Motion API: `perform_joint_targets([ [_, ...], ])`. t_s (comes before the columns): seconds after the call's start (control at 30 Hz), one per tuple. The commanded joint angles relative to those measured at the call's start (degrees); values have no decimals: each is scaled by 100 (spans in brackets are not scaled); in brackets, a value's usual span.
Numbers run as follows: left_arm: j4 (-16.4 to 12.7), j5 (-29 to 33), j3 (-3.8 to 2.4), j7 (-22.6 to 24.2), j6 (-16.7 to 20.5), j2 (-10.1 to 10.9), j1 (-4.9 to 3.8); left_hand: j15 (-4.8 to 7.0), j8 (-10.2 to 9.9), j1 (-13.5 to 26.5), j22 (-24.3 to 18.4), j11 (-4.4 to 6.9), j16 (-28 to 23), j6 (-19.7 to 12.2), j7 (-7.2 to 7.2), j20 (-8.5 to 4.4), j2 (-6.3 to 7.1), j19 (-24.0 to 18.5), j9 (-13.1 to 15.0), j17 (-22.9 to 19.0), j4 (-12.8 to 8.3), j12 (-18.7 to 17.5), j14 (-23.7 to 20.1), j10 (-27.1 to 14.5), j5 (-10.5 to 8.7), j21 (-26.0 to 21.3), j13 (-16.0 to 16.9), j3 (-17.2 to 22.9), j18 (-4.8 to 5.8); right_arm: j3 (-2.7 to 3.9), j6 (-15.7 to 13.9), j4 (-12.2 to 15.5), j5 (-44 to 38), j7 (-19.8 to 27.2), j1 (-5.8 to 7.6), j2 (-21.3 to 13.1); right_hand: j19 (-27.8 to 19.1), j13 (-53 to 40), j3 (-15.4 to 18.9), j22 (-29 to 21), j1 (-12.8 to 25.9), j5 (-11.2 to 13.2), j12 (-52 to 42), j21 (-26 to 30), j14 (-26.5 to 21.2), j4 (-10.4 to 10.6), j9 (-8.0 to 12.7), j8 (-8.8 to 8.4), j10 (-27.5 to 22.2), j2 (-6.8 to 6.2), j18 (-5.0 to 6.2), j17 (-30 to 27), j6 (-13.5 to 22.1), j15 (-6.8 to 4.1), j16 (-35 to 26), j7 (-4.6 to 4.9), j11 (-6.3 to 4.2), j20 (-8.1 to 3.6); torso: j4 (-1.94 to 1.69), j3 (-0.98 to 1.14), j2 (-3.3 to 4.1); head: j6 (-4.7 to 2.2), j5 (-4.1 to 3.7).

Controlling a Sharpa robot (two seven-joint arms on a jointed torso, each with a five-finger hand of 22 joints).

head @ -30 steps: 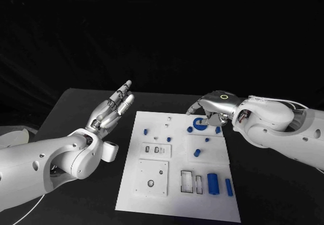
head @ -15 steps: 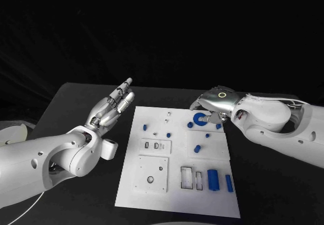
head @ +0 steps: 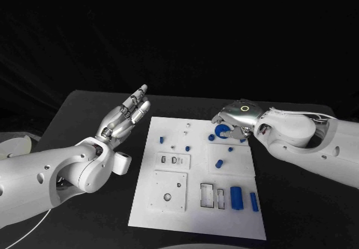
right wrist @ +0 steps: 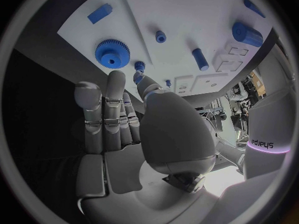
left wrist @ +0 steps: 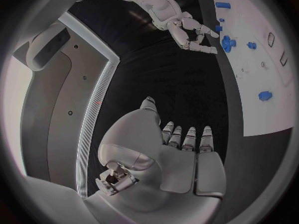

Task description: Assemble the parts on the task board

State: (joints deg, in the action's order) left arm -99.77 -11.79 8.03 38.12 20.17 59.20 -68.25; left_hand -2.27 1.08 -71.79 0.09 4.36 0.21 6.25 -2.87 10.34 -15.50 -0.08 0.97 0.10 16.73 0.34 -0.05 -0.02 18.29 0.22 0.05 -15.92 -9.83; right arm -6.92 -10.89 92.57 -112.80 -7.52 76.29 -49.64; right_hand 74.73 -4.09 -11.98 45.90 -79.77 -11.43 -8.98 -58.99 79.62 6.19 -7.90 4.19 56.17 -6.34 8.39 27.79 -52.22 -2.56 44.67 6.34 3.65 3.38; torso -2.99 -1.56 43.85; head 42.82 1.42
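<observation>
The right robot hand [head: 238, 120] sits over the far right corner of the task board [head: 196, 218], above the blue gear [head: 221, 132]. Compared with one second ago, this hand has moved slightly toward the board's near side and rotated, and the gear is now more covered by its fingers in the head view. The right wrist view shows the fingers [right wrist: 106, 109] extended and close together, with the blue gear [right wrist: 112, 52] lying flat on the board beyond the fingertips and apart from them. The hand holds nothing.

The left robot hand [head: 127, 115] hangs above the surface [head: 82, 111] just beside the board's left edge, fingers straight and together, palm empty. Its pose is unchanged across the interval.

The remaining blue parts lie loose on the board: a small peg [head: 162, 139] near the left edge, a short cylinder [head: 218, 164] at mid-board, and a large cylinder [head: 237, 197] beside a bar [head: 253, 202] at the near right corner.

Judgement: the right hand is positioning for a grasp of the gear; no part is lifted yet, so assembly stands at an early stage.
</observation>
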Motion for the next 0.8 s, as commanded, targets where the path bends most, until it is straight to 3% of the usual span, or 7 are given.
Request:
perform_joint_targets([
  [0.03,19,-61,-2,52,-155,-22,-6,-25,-3,-68,-9,-42,-21,18,25,44,-7,8,9,-10,-3,-34,5,2,28,-22,-5,26,-42,1,-133,-71,75,137,-31,44,-1,6,-32,34,42,17,33,-41,8,4,9,-16,38,-12,-57,21,-14,31,31,22,1,42,5,-13,-5,4,0],
  [0.47,63,-61,3,7,-235,-48,-5,-39,8,-94,-9,-129,-21,82,99,65,-20,8,18,-10,-2,-34,5,2,71,-22,-5,31,-42,1,-107,-344,210,242,-192,226,-23,21,-180,365,50,-83,134,-275,-9,34,24,54,163,-2,-80,291,-299,39,296,23,13,63,-3,-13,-25,56,6],
  [0.8,99,-60,7,-31,-282,-59,-4,-48,20,-109,-9,-158,-21,150,160,79,-31,8,28,-10,-1,-34,5,2,109,-22,-5,36,-42,2,-116,-516,273,319,-282,385,24,23,-219,563,46,-95,165,-417,37,34,34,42,176,-9,-108,514,-325,37,488,27,17,63,-2,-25,-39,94,5],
])
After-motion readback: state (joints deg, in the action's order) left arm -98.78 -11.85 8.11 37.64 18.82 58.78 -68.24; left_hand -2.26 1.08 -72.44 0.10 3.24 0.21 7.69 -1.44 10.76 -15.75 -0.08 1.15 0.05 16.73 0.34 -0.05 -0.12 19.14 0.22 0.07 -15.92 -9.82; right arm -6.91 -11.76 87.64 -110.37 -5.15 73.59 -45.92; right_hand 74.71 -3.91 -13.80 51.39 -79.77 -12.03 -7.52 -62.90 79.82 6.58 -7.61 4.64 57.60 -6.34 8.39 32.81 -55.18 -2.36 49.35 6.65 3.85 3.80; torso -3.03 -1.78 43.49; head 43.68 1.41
